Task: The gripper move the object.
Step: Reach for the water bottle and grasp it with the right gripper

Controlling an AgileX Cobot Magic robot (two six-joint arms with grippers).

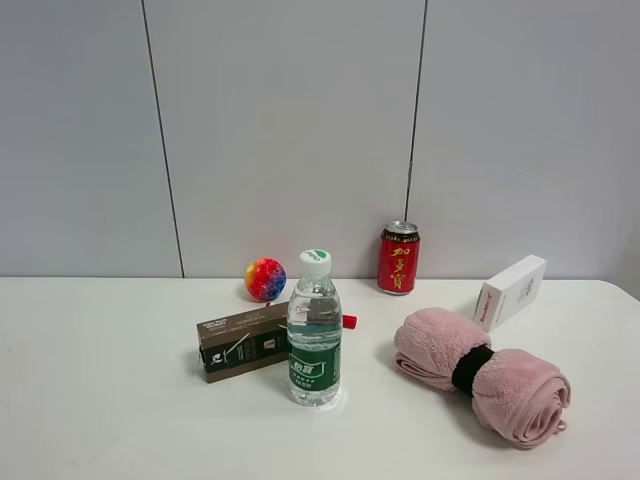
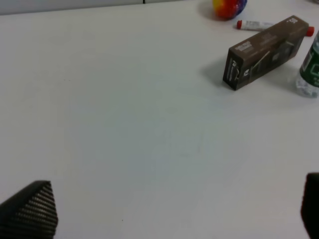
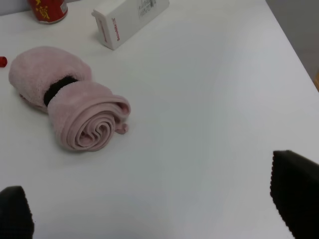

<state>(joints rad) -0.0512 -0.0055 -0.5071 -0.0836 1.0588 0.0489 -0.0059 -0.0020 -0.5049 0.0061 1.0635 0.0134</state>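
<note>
The clear water bottle (image 1: 315,340) with a green label and white cap stands upright on the white table (image 1: 100,420), near the middle front. Its lower part shows at the edge of the left wrist view (image 2: 311,69). Neither arm shows in the exterior high view. My left gripper (image 2: 172,211) is open and empty over bare table, well away from the bottle; its black fingertips (image 2: 30,211) stand wide apart. My right gripper (image 3: 157,209) is open and empty, near the rolled towel; the bottle is out of its view.
A brown box (image 1: 245,340) lies touching or just behind the bottle's left side, a red-capped marker (image 1: 349,321) behind it. A rainbow ball (image 1: 265,278) and red can (image 1: 398,258) stand by the wall. A white box (image 1: 511,291) and rolled pink towel (image 1: 480,372) lie right.
</note>
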